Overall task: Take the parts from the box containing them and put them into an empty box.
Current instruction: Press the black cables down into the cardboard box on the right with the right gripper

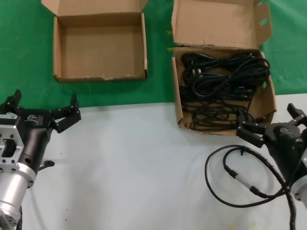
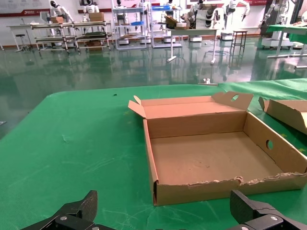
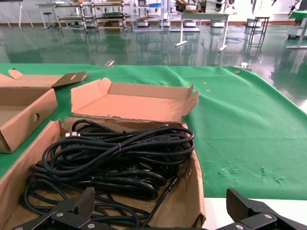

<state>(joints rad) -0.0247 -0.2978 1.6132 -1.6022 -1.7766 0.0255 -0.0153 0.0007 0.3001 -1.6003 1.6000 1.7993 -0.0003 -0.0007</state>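
The parts, black power cords (image 1: 225, 86), lie in looped bundles in the larger cardboard box (image 1: 176, 93) at the right, its notched flap (image 1: 216, 21) folded back flat behind. The smaller empty box (image 1: 100, 48) sits at the back left with nothing inside. My right gripper (image 1: 267, 114) hangs open at the near edge of the cord box; in the right wrist view the cords (image 3: 115, 153) lie just ahead of the open right gripper (image 3: 161, 203). My left gripper (image 1: 45, 98) is open, short of the empty box (image 2: 216, 189), which faces the left gripper (image 2: 164, 211).
A thicker black cable with a silver connector (image 1: 235, 172) loops on the white table front beside my right arm. The boxes stand on green cloth (image 1: 158, 62) with a gap between them. The cord box's near corner overhangs onto the white surface (image 1: 134, 158).
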